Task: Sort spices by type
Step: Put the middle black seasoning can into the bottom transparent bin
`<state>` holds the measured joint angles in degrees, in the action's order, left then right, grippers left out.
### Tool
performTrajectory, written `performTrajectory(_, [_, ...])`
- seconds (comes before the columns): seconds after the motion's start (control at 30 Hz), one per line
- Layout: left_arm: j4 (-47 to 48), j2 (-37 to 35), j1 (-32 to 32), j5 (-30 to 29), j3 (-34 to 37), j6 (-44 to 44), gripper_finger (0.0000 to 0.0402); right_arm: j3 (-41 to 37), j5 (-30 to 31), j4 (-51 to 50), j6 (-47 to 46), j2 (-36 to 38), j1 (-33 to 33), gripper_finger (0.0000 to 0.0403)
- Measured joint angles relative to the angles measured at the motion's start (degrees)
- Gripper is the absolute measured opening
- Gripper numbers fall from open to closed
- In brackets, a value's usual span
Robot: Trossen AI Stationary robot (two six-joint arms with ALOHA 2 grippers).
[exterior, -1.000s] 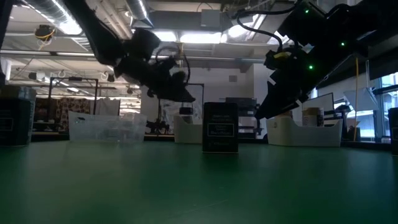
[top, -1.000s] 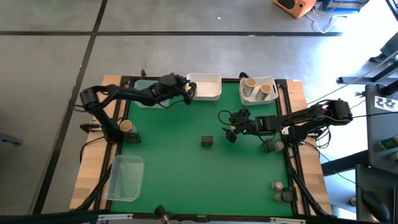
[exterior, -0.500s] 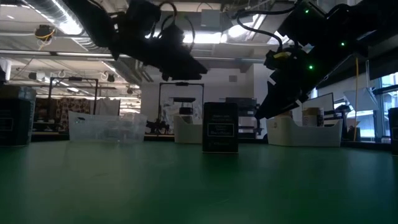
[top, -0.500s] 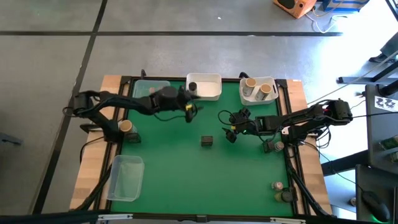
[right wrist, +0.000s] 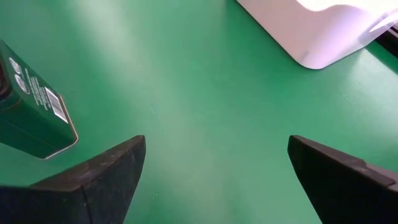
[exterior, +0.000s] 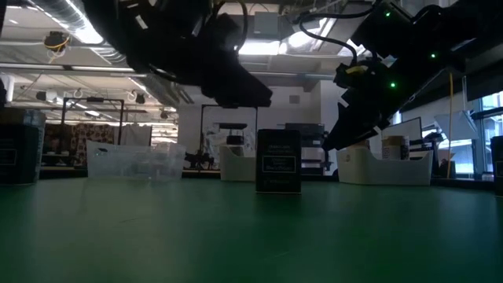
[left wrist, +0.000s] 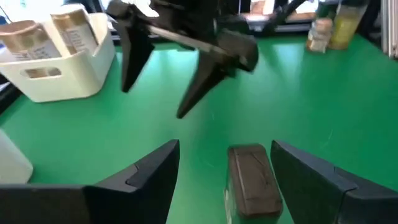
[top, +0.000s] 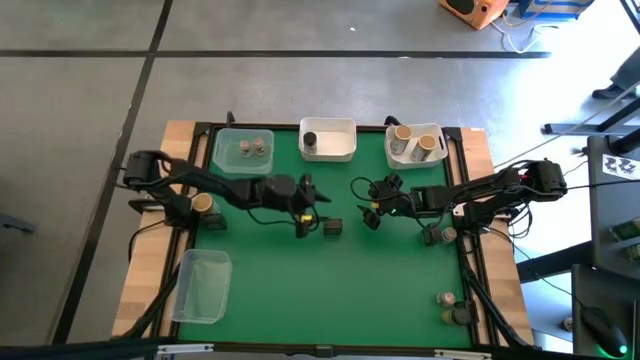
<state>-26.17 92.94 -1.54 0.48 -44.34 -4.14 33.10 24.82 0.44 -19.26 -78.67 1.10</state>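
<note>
The left gripper (left wrist: 225,165) hovered with fingers spread just short of the dark blocky spice tin (left wrist: 252,181); the right gripper (top: 371,213) waited nearby, wide apart.

The table (top: 300,270) is covered in plain bright green, framed by a black rail with pale wooden boards at nine and three o'clock. At its centre stands a dark green blocky tin (top: 333,227) with a brown top and a white barcode label, while at twelve o'clock a white tub (top: 340,152) holds a black cylinder (top: 310,139). At one o'clock another white tub (top: 410,157) carries jars with tan lids (top: 403,132), and both arms are black.
</note>
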Motion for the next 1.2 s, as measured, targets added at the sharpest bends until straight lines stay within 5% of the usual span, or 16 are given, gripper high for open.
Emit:
performTrajectory(0.9, [-4.31,3.65,4.33,-3.66,0.02,-0.53,0.0241,0.0,0.0,0.22,0.02,0.0,0.0,0.039])
performTrajectory(1.2, [-5.18,9.88,4.2,-3.66,0.0,2.51,0.0241,0.02,0.02,0.57,0.05,0.0,0.0,0.039])
